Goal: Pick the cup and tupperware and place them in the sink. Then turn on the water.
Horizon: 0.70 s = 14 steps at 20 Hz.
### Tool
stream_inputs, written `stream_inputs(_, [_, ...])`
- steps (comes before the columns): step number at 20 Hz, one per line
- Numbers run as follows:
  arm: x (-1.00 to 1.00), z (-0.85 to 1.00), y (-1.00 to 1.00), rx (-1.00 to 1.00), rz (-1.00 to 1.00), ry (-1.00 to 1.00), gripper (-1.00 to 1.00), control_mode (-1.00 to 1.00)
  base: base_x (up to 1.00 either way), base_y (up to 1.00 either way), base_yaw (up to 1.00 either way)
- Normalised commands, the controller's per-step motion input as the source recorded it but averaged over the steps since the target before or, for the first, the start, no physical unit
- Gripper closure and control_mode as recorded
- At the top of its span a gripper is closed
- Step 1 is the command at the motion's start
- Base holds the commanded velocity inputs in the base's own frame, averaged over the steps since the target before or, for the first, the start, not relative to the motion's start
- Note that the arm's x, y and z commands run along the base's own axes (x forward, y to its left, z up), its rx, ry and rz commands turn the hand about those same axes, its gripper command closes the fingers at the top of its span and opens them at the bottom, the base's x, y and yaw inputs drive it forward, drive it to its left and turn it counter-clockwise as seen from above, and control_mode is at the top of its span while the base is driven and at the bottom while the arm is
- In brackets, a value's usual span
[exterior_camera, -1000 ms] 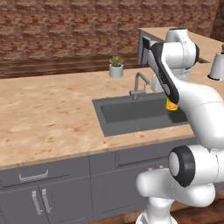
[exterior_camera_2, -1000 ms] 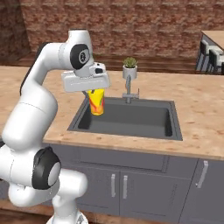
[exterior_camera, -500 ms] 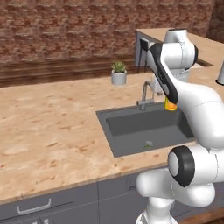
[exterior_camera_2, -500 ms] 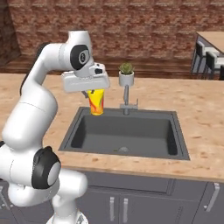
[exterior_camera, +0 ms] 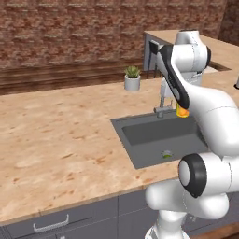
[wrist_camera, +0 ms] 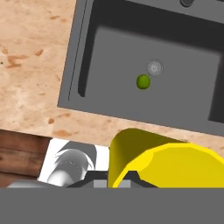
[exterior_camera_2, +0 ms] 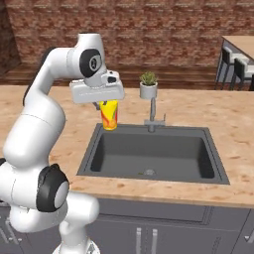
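The gripper is clamped on the yellow cup, held in mid-air left of centre in the right base view, apparently over the left rim of the sink. In the hand view a small green object, too small to identify, lies beside the drain.

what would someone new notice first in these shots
The big white arm holds the yellow cup in its shut gripper, hanging above the left edge of the dark sink. Next, a small green ball beside the drain in the basin, and the potted plant behind the faucet.
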Motion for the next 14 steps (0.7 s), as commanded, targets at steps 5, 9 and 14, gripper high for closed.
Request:
stream_inputs(5, [0.0, 0.0, 0.0, 0.0, 0.0, 0.0, 1.0, 1.0, 0.18, -0.01, 0.14])
stream_inputs(9, [0.0, 0.0, 0.0, 0.0, 0.0, 0.0, 1.0, 1.0, 0.28, -0.06, 0.24])
stream_inputs(14, [0.0, 0.0, 0.0, 0.0, 0.0, 0.0, 1.0, 1.0, 0.09, -0.03, 0.21])
